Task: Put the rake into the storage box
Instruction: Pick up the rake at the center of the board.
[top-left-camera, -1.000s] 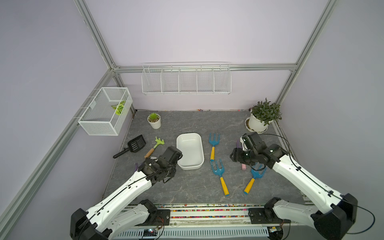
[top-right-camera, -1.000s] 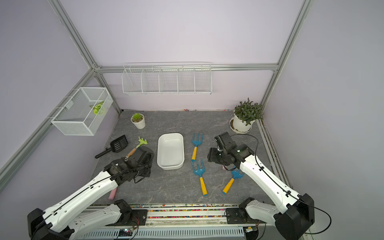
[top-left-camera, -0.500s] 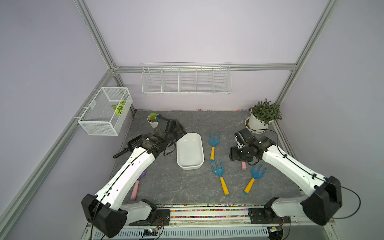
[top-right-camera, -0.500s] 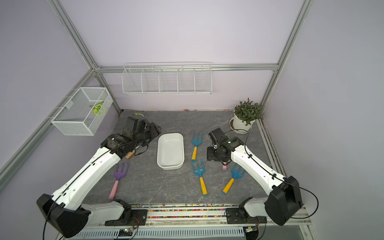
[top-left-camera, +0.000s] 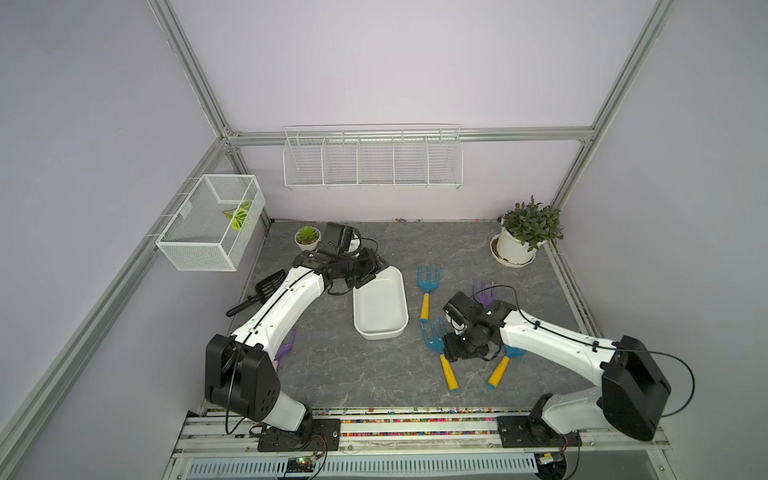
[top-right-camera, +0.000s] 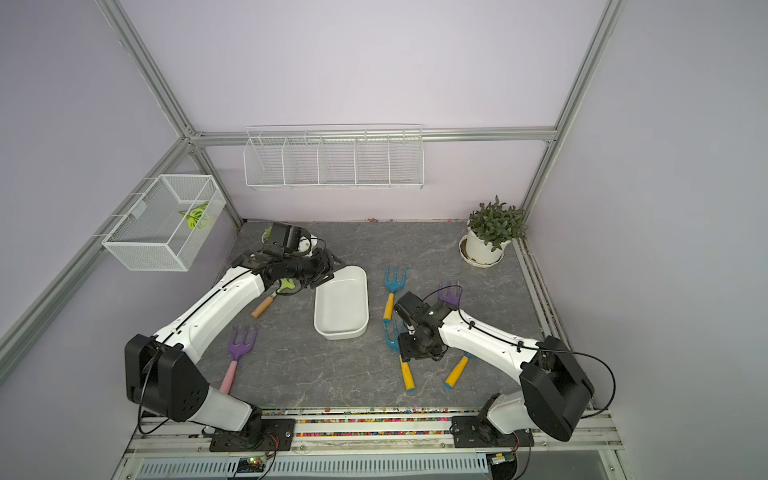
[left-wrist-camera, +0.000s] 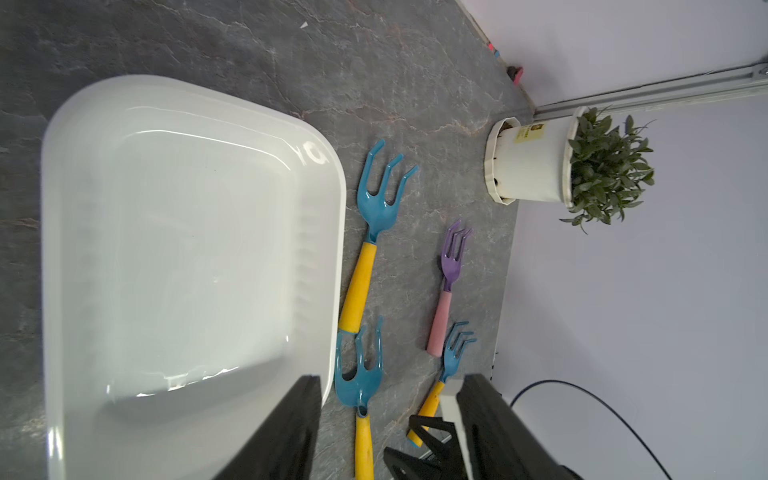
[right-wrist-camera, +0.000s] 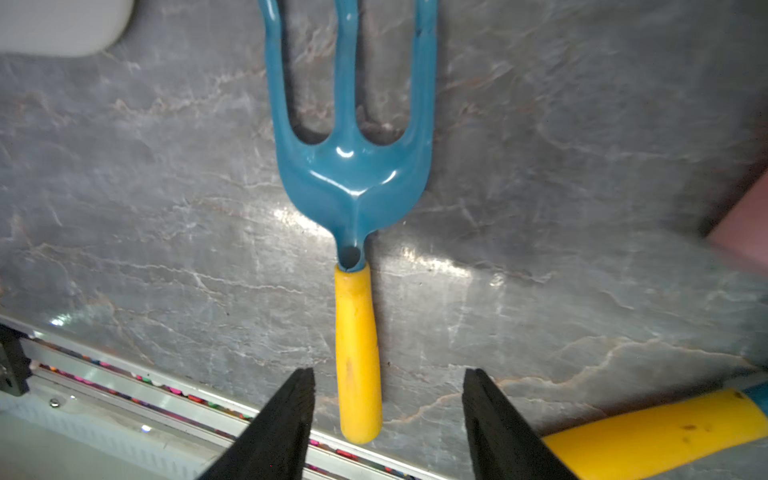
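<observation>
The storage box is a shallow white tub, empty, in the middle of the grey table. My left gripper hovers open and empty at its far-left corner. A blue rake with a yellow handle lies to the front right of the box. My right gripper hangs open over it. The handle's end lies between the fingertips and touches neither.
Two more blue rakes, a purple rake on the right and another on the left. A green rake and black scoop lie under the left arm. Potted plants, wire basket, wall rack.
The left arm swung from the box's near-left side to its far-left corner, jaws narrowing. The right gripper moved back and left, from beside the purple rake to above the near blue rake.
</observation>
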